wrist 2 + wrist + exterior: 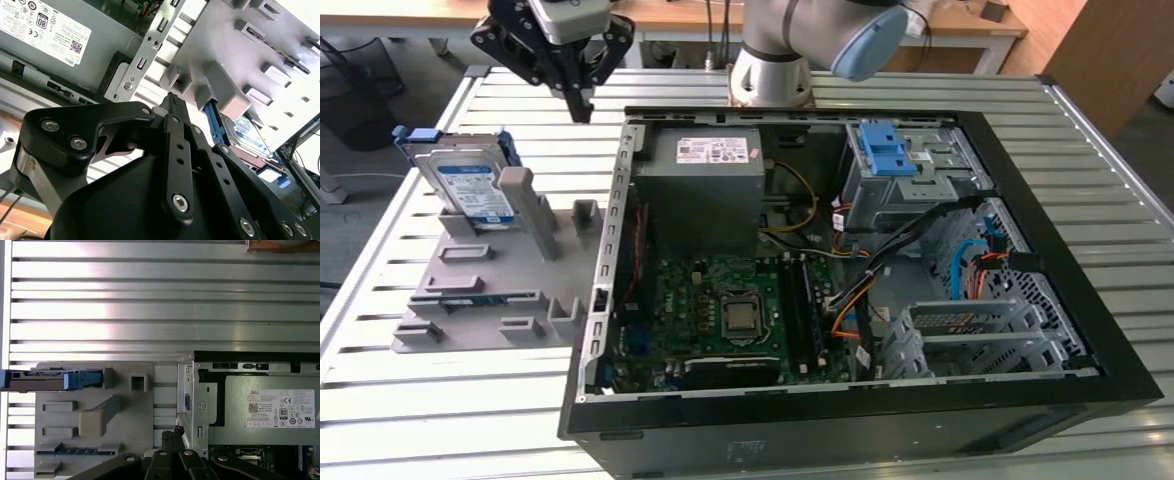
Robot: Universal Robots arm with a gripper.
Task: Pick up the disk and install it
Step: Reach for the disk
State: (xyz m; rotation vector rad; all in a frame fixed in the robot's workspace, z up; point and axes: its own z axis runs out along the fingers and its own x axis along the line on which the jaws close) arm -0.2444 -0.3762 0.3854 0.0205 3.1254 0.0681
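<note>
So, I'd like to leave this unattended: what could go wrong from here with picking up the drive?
1. The gripper is shut and hangs apart from the disk; approaching closed, it could knock it.
2. The disk stands on edge in the grey holder, so a sideways push may tip it out.
3. Black cables run beside the drive cage and might snag the disk.

Disk [464, 187] in holder [487, 300]; holder beside case [854, 425], exterior view's left

Slatted metal table [454, 400], wooden desk [680, 12] behind
</note>
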